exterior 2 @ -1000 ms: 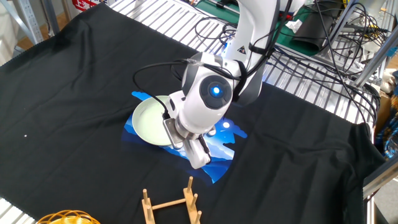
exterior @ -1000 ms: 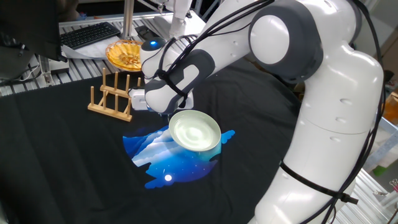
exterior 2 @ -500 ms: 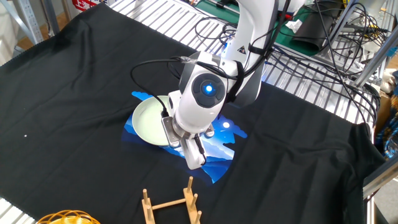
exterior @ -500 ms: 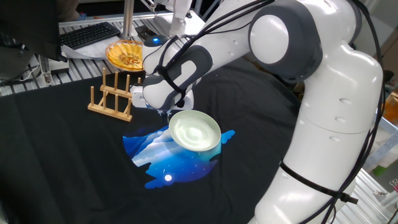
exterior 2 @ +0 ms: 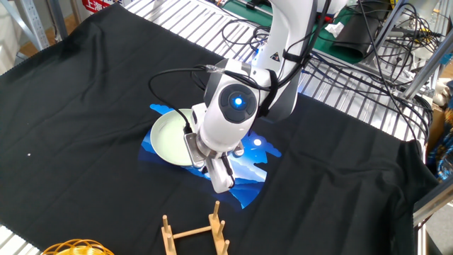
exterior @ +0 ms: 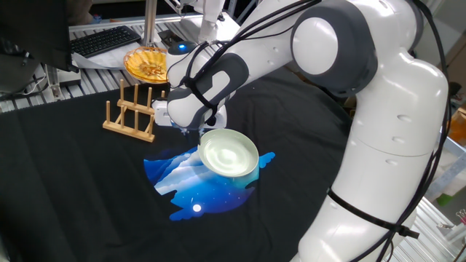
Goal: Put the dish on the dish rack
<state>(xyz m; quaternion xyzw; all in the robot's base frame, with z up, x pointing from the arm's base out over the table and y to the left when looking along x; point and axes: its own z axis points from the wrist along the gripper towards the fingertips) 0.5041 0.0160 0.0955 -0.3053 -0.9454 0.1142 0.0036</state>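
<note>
Pale mint-green and glossy, the dish (exterior: 228, 153) lies flat on a blue-and-white print (exterior: 196, 188) in the middle of my black cloth-covered table (exterior: 65, 196), right side up with its rim raised. In the other fixed view I see the same dish (exterior 2: 170, 137) partly hidden behind the arm's wrist. My gripper (exterior 2: 221, 176) hangs at the dish's edge, on the side nearest the dish rack, its fingers pointing down toward the cloth. The jaws are closed, but I cannot tell from either view whether they touch the rim; the wrist housing blocks one view and the fingers overlap in the other.

The light-wood dish rack (exterior: 133, 113) stands upright to the left of the dish and farther back, apart from it, with nothing between its pegs. Beyond the rack, at the far edge, sits an orange-yellow fluted dish (exterior: 148, 65), and a keyboard (exterior: 105, 40) lies to its left off the cloth.
</note>
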